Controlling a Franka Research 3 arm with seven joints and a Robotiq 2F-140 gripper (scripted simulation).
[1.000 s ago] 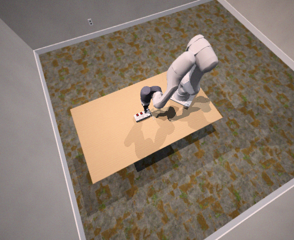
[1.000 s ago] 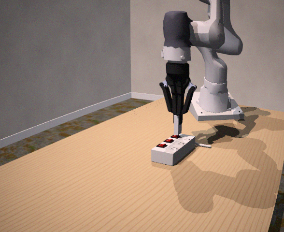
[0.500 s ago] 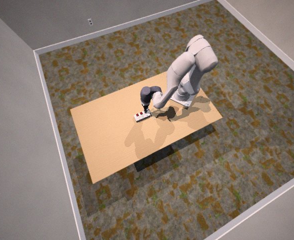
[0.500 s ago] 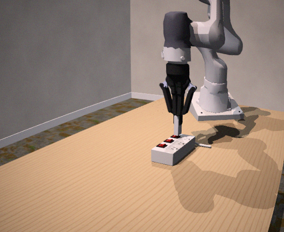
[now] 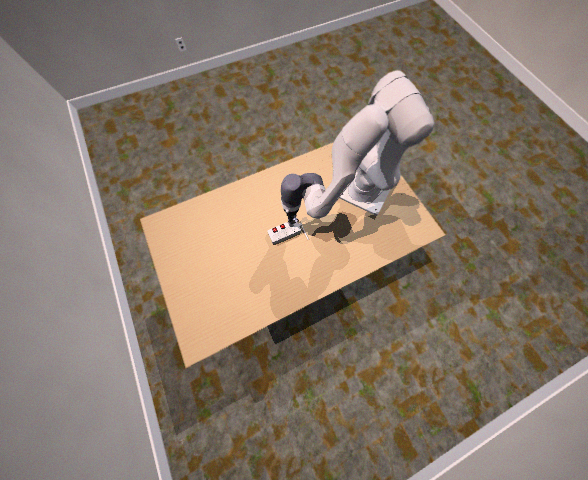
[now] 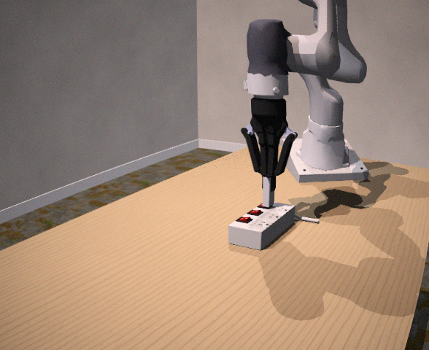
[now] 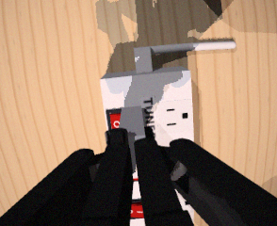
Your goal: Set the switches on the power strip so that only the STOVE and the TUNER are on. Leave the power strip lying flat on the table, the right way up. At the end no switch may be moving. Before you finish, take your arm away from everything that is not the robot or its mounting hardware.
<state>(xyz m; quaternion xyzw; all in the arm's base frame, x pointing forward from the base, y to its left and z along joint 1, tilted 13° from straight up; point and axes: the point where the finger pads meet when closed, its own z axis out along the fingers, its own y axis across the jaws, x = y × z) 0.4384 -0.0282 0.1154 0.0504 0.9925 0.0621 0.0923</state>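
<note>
A white power strip (image 6: pixel 262 224) lies flat on the wooden table, right way up, with three red rocker switches along one side. It also shows in the overhead view (image 5: pixel 284 233) and in the wrist view (image 7: pixel 150 145). My gripper (image 6: pixel 268 203) is shut and points straight down, with its fingertips pressed on the red switch (image 6: pixel 263 205) at the end of the strip nearest the robot base. The fingertips (image 7: pixel 137 127) cover most of that switch (image 7: pixel 115 120) in the wrist view. The two other switches (image 6: pixel 254 212) (image 6: pixel 244 219) are uncovered. The label beside the switch under my fingertips reads TUNER in the wrist view, partly covered.
A short grey cable stub (image 6: pixel 307 219) sticks out of the strip's end toward the robot base (image 6: pixel 326 165). The arm's shadow falls on the table to the right of the strip.
</note>
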